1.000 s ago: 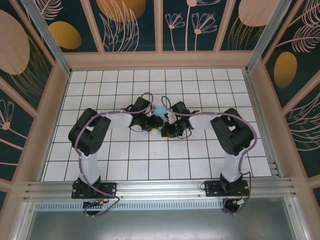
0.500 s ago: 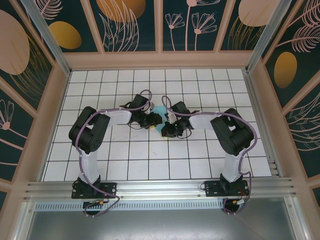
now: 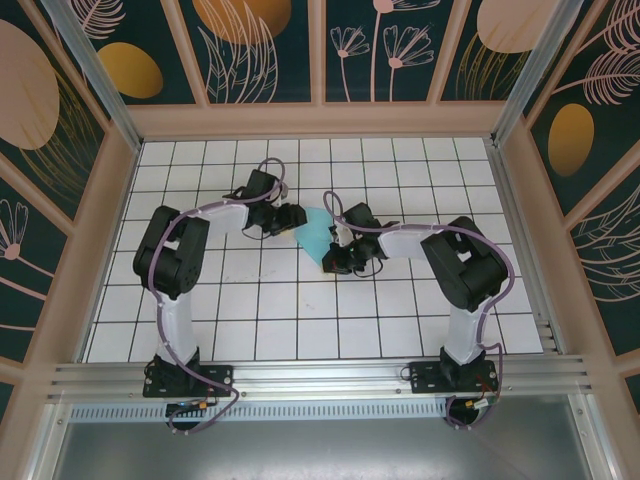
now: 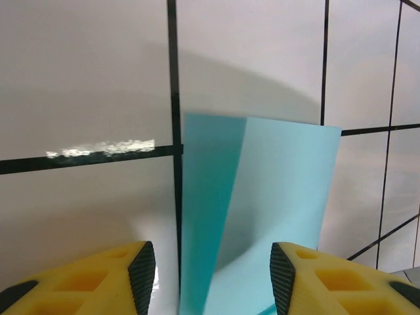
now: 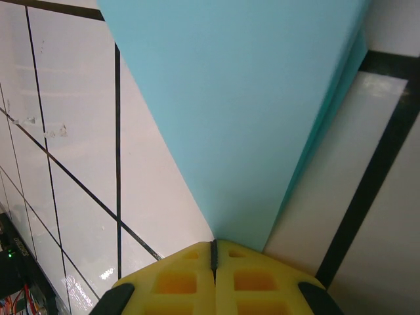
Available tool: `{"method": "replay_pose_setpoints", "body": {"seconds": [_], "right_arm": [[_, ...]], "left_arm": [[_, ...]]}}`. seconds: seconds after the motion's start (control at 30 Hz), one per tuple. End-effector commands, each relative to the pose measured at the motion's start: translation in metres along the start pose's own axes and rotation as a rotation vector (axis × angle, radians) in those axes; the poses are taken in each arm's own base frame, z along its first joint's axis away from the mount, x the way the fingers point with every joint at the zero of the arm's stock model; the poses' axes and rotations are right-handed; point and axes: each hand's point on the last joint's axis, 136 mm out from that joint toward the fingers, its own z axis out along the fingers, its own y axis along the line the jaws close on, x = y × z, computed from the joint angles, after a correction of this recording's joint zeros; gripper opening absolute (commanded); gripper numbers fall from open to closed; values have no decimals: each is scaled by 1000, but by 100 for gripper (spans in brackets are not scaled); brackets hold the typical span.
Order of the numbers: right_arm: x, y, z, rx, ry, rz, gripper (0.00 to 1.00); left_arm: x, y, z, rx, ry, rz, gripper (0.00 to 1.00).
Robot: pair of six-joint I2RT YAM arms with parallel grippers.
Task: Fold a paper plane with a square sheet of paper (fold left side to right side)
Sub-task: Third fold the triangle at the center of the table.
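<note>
The turquoise-blue paper plane (image 3: 314, 233), the sheet folded into a pointed wedge, lies flat on the white grid table between the two arms. Its narrow tip points toward the right arm. My right gripper (image 5: 213, 252) is shut on that tip, and the paper (image 5: 243, 98) fans out wide ahead of it. My left gripper (image 3: 293, 217) sits just left of the paper's wide end, jaws open. In the left wrist view the paper (image 4: 275, 190) shows a darker folded flap beside a lighter one, lying ahead of and below the open left gripper (image 4: 212, 279), with nothing clamped.
The white grid table (image 3: 300, 320) is walled by a wooden frame with patterned panels. An aluminium rail (image 3: 320, 378) runs along the near edge where both arm bases stand.
My left gripper has pulled away to the back left and opened wider, uncovering the paper's wide end. The right gripper has stayed shut on the tip.
</note>
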Motion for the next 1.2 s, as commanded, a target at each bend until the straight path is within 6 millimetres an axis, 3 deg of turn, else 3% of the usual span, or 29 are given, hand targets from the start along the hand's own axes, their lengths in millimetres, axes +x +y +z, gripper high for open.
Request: {"method": "replay_pose_setpoints", "body": {"seconds": [0.0,0.17,0.4,0.57,0.9,1.17], "right_arm": [[33,-48,6,160,83,104,7],[32,-49,6,172,84,98,6],[32,-50,7,180,85,97,6],[33,-50,7,181,86,95,6],[32,-51,9,179,88,96,6],[34,-52,9,188,93,96,6]], "left_arm": [[-2,-25,-26,49,-41,52,51],[24,-51,-43,129,-27,63,45],[78,-72,-12,173,89,31,42],[86,-66,5,165,119,-24,39],[114,-61,18,170,217,-77,40],[124,-55,24,162,245,-96,41]]}}
